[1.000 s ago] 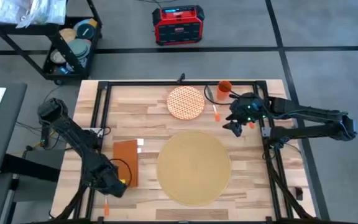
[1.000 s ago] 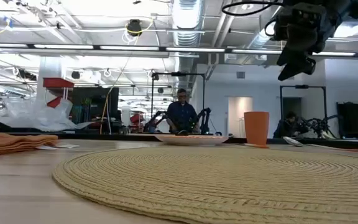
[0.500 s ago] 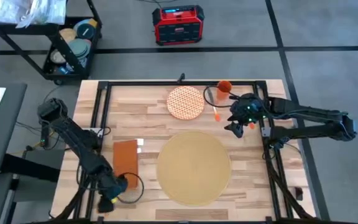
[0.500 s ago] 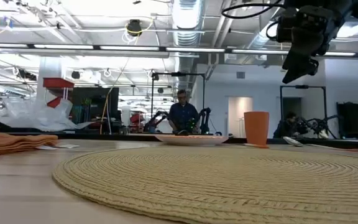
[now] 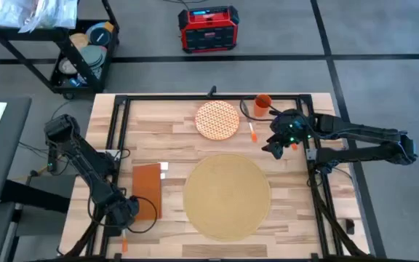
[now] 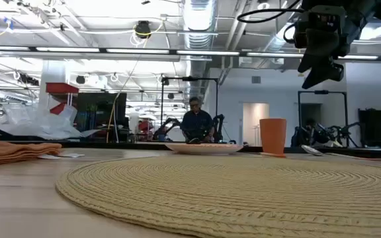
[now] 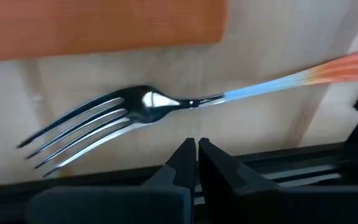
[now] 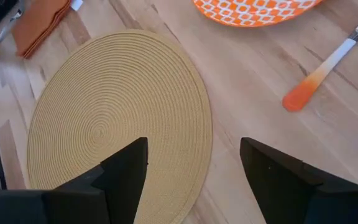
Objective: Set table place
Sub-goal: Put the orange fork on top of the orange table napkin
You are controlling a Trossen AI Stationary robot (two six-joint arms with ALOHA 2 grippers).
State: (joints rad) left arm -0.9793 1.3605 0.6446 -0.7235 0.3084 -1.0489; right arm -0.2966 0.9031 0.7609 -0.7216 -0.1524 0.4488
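Note:
The tan woven placemat (image 5: 228, 195) lies flat on the wooden table (image 5: 173, 142), near its front. An orange-and-white plate (image 5: 217, 119) and an orange cup (image 5: 262, 102) stand at the far side. An orange napkin (image 5: 148, 189) lies left of the placemat. Beside the napkin (image 7: 98, 25) a fork (image 7: 148, 102) with a blue-to-orange handle lies on the wood. My left gripper (image 7: 196, 146) is shut just short of the fork, low at the table's near left (image 5: 121, 211). My right gripper (image 8: 193, 149) hangs open above the table, right of the placemat (image 5: 271, 149).
An orange-handled utensil (image 8: 328, 62) lies on the wood between the plate and my right gripper. Black frame rails (image 5: 118, 131) run along the table's sides. Beyond the far edge, a red box (image 5: 208, 29) sits on the floor and a cart (image 5: 86, 58) stands at the left.
My left gripper has swung toward the table's near edge and then come back toward the napkin, staying low at the near left corner.

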